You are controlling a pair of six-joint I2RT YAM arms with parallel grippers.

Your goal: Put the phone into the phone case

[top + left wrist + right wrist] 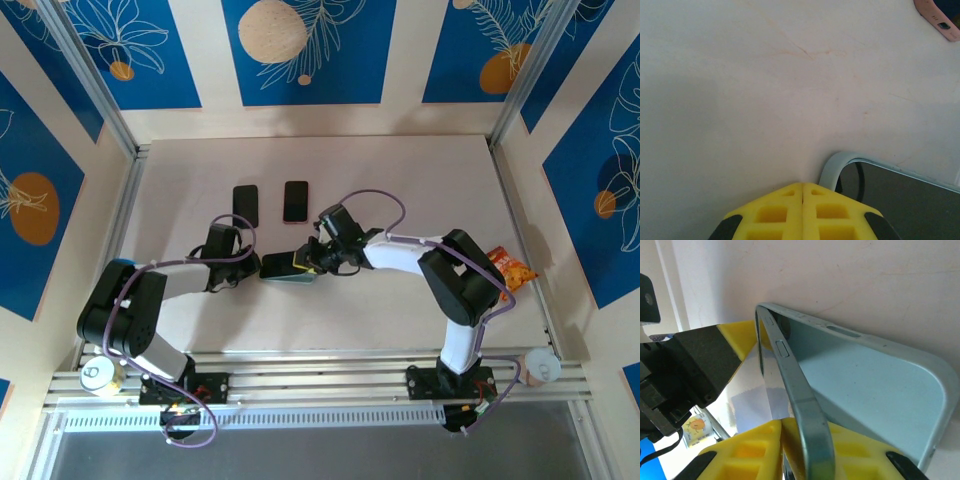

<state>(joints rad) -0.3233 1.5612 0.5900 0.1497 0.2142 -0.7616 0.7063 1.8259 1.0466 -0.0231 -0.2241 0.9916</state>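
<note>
Roughly at the middle of the bench (pixel 400 310) lie one phone (pixel 275 265) and one light-blue phone case (pixel 300 277), touching, with an arm on each side. From the left wrist, the phone's dark screen shows inside the case's rounded corner; how far it is seated I cannot tell.

The left fingers (pixel 775 212) are pressed flat together with nothing between them, their tips just beside that corner of the case. The right fingers (pixel 752 450) stand narrow with the phone's side edge running up between them. Whether they actually pinch it I cannot tell.

Two more dark slabs (pixel 246 205) (pixel 296 200), phones or cases, lie side by side and slightly apart between the pair and the far edge. One pink-rimmed thing (pixel 939 21) crosses the corner of the left wrist view, too cropped to name.

One orange snack packet (pixel 512 268) sits against the right edge. One can (pixel 98 375) stands at the near-left corner and one cup (pixel 541 366) at the near-right corner, both by the rail.

Bare surface runs from the case to the near edge. It is wide on the right out to the packet, and a strip is open along the far edge beyond the slabs. Upright frame posts close the left and right edges.
</note>
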